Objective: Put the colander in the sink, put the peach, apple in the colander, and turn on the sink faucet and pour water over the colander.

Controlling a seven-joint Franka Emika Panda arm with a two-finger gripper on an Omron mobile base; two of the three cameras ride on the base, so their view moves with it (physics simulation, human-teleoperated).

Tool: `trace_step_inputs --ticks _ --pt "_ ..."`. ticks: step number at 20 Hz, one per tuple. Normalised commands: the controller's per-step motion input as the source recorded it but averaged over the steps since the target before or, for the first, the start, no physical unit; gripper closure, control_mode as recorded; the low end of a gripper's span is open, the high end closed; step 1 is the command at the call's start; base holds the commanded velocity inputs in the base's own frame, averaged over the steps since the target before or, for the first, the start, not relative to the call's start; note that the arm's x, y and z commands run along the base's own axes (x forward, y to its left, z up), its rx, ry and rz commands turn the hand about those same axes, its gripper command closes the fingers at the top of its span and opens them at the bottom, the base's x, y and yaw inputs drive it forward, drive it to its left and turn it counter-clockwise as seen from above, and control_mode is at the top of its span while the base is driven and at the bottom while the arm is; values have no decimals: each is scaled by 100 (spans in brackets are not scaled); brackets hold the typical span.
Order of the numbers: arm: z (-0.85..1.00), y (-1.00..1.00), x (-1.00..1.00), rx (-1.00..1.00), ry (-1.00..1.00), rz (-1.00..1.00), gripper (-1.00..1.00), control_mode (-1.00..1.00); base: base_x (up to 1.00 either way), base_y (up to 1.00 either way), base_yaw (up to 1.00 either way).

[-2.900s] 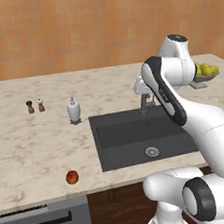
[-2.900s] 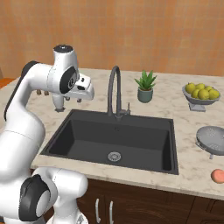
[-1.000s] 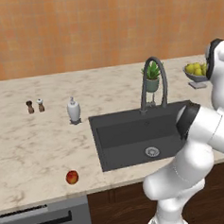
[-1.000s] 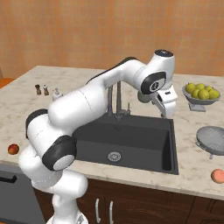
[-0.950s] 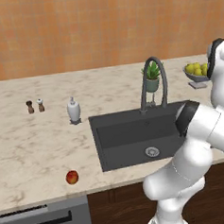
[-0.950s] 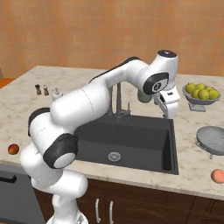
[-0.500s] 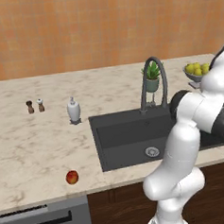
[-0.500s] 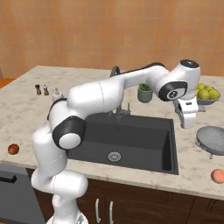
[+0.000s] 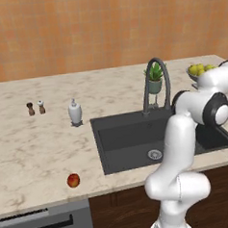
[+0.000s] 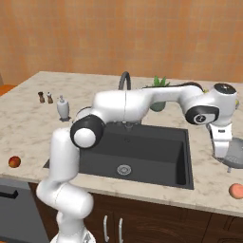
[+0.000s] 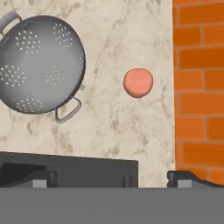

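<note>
The shiny silver colander [image 11: 39,63] lies upright on the marble counter to the right of the sink [image 10: 137,147]; in the right base view the colander [image 10: 237,154] is partly hidden behind my hand. My gripper [image 10: 222,158] points down above the counter between the sink's right rim and the colander, open with nothing between its fingertips [image 11: 40,178]. The pale orange peach [image 11: 138,82] sits near the counter's front edge beside the colander, also seen as the peach [image 10: 236,191]. The red apple [image 9: 73,180] rests far left of the sink near the front edge. The dark arched faucet [image 9: 155,84] stands behind the basin.
A footed dish of lemons [image 9: 199,71] and a potted plant [image 9: 155,77] stand at the back right. A soap dispenser [image 9: 75,112] and two small shakers [image 9: 35,108] are left of the sink. The counter's edge [image 11: 172,87] runs close by the peach.
My arm has swung from over the sink's right side further right and lower, bringing the hand beside the colander. The jaws stayed open; nothing on the counter moved.
</note>
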Motion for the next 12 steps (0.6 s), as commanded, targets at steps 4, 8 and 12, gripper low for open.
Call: trace_step_inputs --ticks 4,8,12 --pt "-44 -43 -19 0 0 -13 -100 -100 0 0 0" --pt "-46 -24 -7 0 0 -9 -100 -100 0 0 0" --pt "-50 -2 0 0 -6 -6 -100 -100 0 0 0"
